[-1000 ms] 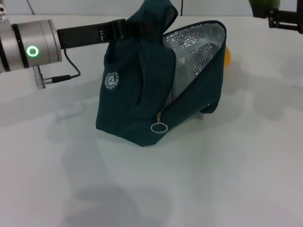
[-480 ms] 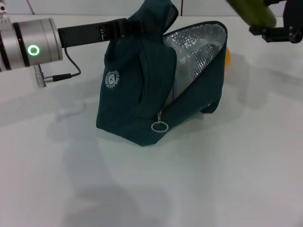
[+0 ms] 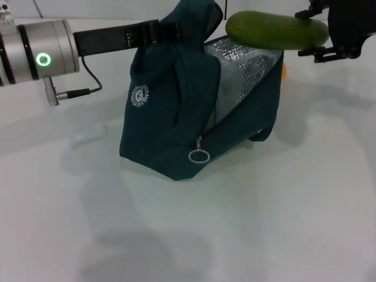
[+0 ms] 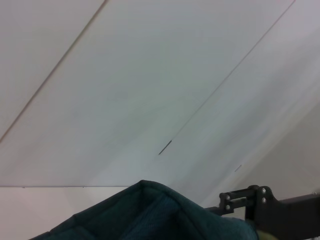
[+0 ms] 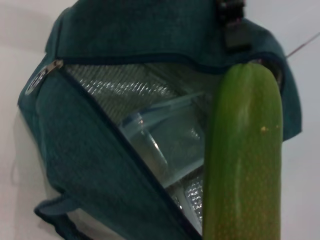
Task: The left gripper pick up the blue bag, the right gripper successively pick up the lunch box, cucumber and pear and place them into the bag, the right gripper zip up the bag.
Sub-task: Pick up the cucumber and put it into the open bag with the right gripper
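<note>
Right gripper (image 3: 329, 35), jaws clenched on the cucumber (image 3: 276, 30), hovers over the open blue bag (image 3: 176, 117). Cucumber: likely rigid, smooth-skinned; end grip suits. Left gripper (image 3: 161, 32) jaws pinch the soft bag top.

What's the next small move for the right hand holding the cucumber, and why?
Probably lower the cucumber into the bag. The right hand holds it level just above the open mouth, the lunch box already sits inside, and the left hand grips the bag's top.
</note>
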You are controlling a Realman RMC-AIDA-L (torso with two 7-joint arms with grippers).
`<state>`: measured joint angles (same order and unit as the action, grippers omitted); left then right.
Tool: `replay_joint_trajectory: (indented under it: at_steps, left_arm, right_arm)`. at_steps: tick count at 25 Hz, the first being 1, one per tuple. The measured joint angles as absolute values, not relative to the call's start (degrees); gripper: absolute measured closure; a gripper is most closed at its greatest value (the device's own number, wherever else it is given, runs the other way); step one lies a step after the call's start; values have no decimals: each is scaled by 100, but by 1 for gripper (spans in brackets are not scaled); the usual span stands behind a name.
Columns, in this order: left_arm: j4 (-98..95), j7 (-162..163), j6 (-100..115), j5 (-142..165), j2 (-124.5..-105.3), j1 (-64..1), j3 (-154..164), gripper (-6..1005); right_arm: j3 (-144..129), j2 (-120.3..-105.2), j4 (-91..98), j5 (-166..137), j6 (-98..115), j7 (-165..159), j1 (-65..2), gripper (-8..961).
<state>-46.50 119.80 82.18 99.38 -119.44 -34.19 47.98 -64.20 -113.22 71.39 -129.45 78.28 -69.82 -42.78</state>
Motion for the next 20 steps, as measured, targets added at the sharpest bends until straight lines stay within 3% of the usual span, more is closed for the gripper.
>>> replay_joint_trajectory:
  at_steps: [7, 20]
  left_arm:
    - [-4641, 11979, 8171, 9938, -11951, -3437, 4791, 932]
    - [-4640, 11980, 8138, 9938, -11953, -3448, 4799, 933]
  right_arm:
    - [-6735, -11467, 7038, -13622, 7579, -6939, -4587, 318]
    - [-7420, -11535, 6768, -13977, 7195, -6968, -4954, 310]
